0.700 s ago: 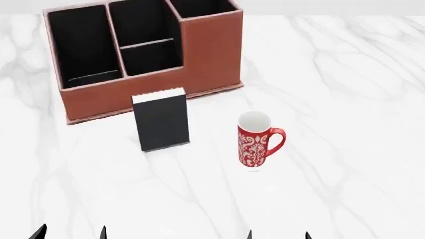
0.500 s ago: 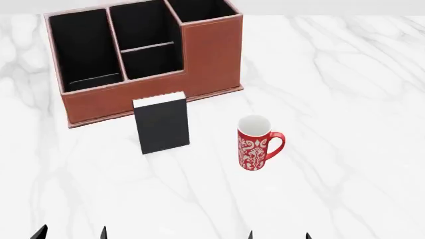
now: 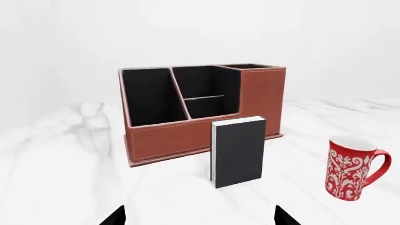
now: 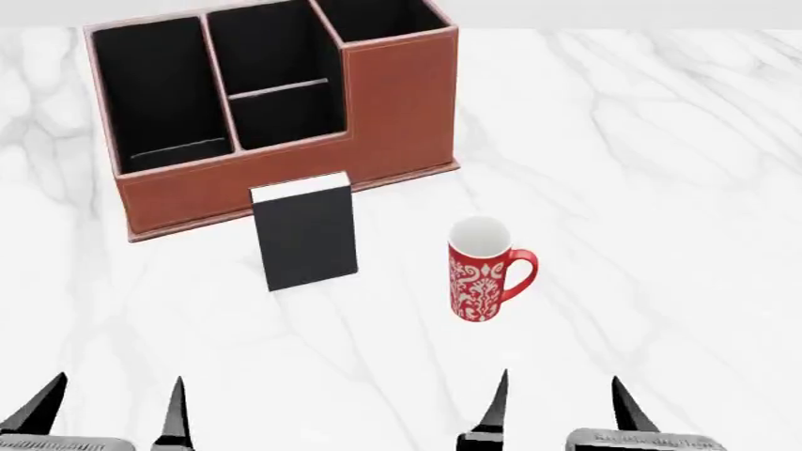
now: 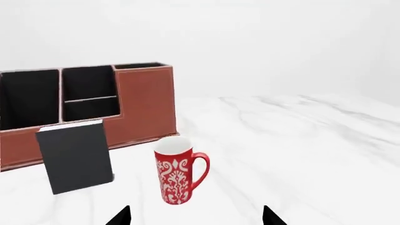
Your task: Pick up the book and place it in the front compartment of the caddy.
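A: White marble surface [image 4: 652,150], with a black book [image 4: 304,233] standing upright on it, white page edges on top. Where is it relative to the box?

B: Just in front of the reddish-brown caddy [image 4: 389,103], near its low front wall. I cannot tell whether they touch. A red patterned mug [image 4: 482,272] stands apart, to the book's right.

A: And the arms?

B: The left end effector [image 4: 111,411] and right end effector [image 4: 558,406] sit at the near edge of the head view, each with fingers spread and holding nothing, well short of the book.

A: So which step is this?

B: I judge it the approach; no grasp has been made. The next move calls for reaching forward, probably with the left arm, closing on the book's thin sides, then lifting it over the wall into the front compartment [image 4: 285,113], the small black cell of the middle section.
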Available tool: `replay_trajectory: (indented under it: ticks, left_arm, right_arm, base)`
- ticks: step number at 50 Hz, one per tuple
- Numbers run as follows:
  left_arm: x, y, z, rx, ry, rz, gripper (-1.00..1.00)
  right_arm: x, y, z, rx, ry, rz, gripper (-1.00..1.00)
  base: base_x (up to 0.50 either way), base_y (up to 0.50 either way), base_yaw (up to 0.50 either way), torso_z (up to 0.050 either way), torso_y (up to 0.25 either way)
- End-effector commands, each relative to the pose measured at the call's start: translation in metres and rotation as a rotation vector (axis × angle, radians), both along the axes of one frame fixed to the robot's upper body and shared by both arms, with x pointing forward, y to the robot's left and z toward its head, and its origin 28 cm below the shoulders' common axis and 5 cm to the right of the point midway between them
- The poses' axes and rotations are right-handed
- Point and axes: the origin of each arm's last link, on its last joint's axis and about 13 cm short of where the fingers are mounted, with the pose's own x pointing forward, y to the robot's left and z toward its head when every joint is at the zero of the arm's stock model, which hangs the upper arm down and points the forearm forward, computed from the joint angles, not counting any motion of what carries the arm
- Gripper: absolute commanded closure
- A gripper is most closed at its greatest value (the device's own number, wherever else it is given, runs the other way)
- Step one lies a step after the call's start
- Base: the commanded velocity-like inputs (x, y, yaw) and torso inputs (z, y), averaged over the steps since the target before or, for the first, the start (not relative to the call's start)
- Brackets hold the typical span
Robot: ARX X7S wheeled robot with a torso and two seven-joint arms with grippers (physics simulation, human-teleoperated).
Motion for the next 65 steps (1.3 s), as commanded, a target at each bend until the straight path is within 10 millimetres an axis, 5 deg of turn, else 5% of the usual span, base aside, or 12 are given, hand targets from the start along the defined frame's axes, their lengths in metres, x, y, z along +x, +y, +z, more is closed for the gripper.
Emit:
replay_trajectory:
  ticks: [1, 8, 17, 42, 65]
  left_arm:
    - [0.011, 0.014, 0.090, 0.007, -0.230, 0.004, -1.00]
    - [-0.001, 0.033, 0.182, 0.025, -0.486, 0.012, -1.00]
    - [-0.021, 0.041, 0.231, 0.034, -0.653, 0.040, -1.00]
    - [-0.022, 0.046, 0.234, 0.051, -0.682, 0.063, -1.00]
    - [-0.022, 0.045, 0.233, 0.044, -0.679, 0.060, -1.00]
  right_arm:
    - [0.011, -0.029, 0.111, -0.036, -0.232, -0.005, -1.00]
    - [-0.011, -0.050, 0.198, -0.110, -0.460, -0.037, -1.00]
    - [-0.037, -0.059, 0.243, -0.135, -0.601, -0.077, -1.00]
    - [-0.048, -0.060, 0.243, -0.120, -0.660, -0.044, -1.00]
    - [-0.045, -0.056, 0.241, -0.138, -0.654, -0.024, -1.00]
  base:
    - [0.00, 0.00, 0.00, 0.000, 0.000]
    - [0.00, 0.00, 0.00, 0.000, 0.000]
    - [0.00, 0.00, 0.00, 0.000, 0.000]
    - [0.00, 0.01, 0.00, 0.000, 0.000]
    - [0.00, 0.49, 0.00, 0.000, 0.000]
